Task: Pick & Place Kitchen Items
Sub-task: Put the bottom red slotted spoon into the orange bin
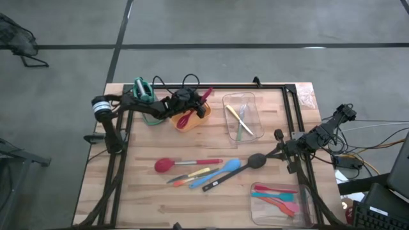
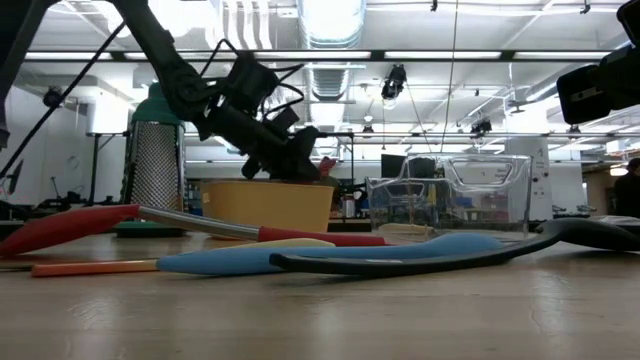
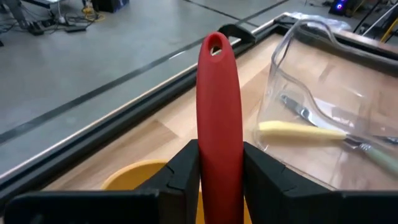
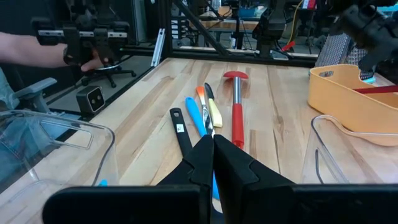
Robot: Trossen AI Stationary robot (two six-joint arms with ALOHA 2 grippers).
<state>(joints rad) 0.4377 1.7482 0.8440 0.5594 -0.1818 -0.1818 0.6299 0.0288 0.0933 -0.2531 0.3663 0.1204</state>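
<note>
Left gripper holds a red utensil by its handle; in the left wrist view both dark fingers press against the handle, one on each side, and the handle end with a small hole points away from the wrist. This arm reaches from the left edge of the table toward the right, bent low, and the gripper hangs over the orange tub. The lower part of the red utensil goes down into the tub. Just behind the arm, on its left, stands the grey grater with a teal top.

To the right of the left gripper, near it, is a clear tray with a yellow piece and a green piece inside, lying crossed.

In front of the tub, well apart from the gripper, several utensils lie on the table: a red spoon, a yellow-handled knife, an orange-handled one, a blue spatula and a black ladle. They lie close together, some touching.

Right gripper is closed with nothing between its fingers; the right wrist view shows the two tips pressed together. This arm comes from the right edge, stretched toward the left, and the gripper is just to the right of the ladle bowl. In front of it, near the table corner, a second clear tray holds a pink spatula, a teal one and an orange-red one.
</note>
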